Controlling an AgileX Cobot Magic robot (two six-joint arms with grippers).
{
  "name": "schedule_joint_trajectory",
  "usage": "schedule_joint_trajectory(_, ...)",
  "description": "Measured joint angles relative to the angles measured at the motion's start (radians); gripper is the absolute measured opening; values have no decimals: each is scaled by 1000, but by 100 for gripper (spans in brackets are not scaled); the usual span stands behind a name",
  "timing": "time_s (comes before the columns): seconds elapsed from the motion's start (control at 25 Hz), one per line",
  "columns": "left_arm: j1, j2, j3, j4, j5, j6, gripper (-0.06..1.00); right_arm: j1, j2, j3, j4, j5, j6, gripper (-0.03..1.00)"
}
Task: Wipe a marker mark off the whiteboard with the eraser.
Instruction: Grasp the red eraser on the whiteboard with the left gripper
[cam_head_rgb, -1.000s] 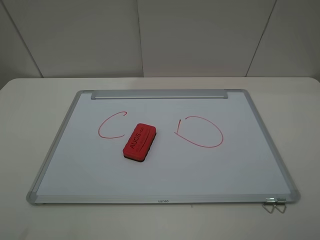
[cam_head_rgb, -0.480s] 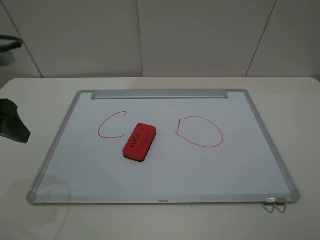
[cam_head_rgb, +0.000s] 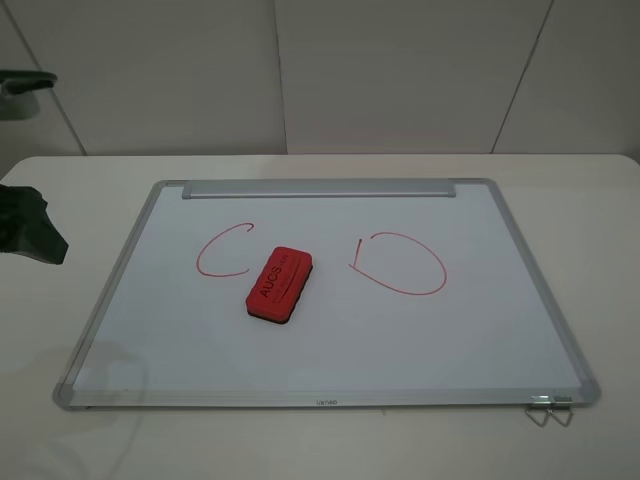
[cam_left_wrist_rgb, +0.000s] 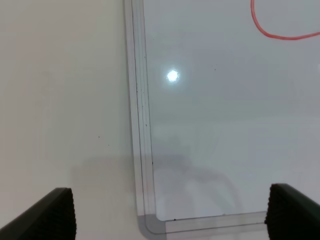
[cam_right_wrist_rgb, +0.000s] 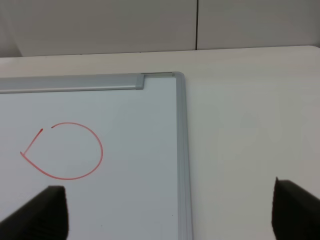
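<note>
The whiteboard (cam_head_rgb: 120, 262) lies flat on the table. On its left half is the marker mark (cam_head_rgb: 198, 258), a thin red open C, and its lower curve also shows in the left wrist view (cam_left_wrist_rgb: 282, 37). The red eraser (cam_head_rgb: 279, 284) lies just right of the C, lettering up, with nothing touching it. My left gripper (cam_left_wrist_rgb: 172, 215) hangs open over the board's near-left corner, well short of the eraser. My right gripper (cam_right_wrist_rgb: 172, 210) is open short of the board's near edge, on the right side, and does not show in the exterior view.
A red nearly closed D-like loop (cam_head_rgb: 441, 262) with a small tail sits on the board's right half, also in the right wrist view (cam_right_wrist_rgb: 102, 150). The tray strip (cam_head_rgb: 320, 188) runs along the far edge. Two metal clips (cam_head_rgb: 548, 408) hang off the near-right corner. My left arm (cam_head_rgb: 30, 235) shows dark at the left edge.
My left arm has come into view at the left edge and edged toward the board, throwing a faint shadow on the near-left corner. The eraser and both marks have not moved.
</note>
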Motion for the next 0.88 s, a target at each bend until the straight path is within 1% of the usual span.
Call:
schedule_joint_trajectory(0.08, -30, 66, -20, 27, 20, 0, 76, 0, 0, 0, 0, 0, 0, 72)
schedule_joint_trajectory(0.24, -128, 229, -106, 75, 87, 0, 76, 0, 0, 0, 0, 0, 0, 72)
schedule_joint_trajectory(0.4, -221, 375, -239, 82, 135, -1, 76, 0, 0, 0, 0, 0, 0, 72)
schedule_joint_trajectory(0.52, -278, 476, -328, 82, 134, -13, 76, 0, 0, 0, 0, 0, 0, 72)
schedule_joint_trajectory(0.72, -378, 622, -486, 78, 82, -74, 76, 0, 0, 0, 0, 0, 0, 72)
schedule_joint_trajectory(0.88, -449, 748, -628, 38, 86, -84, 76, 0, 0, 0, 0, 0, 0, 72)
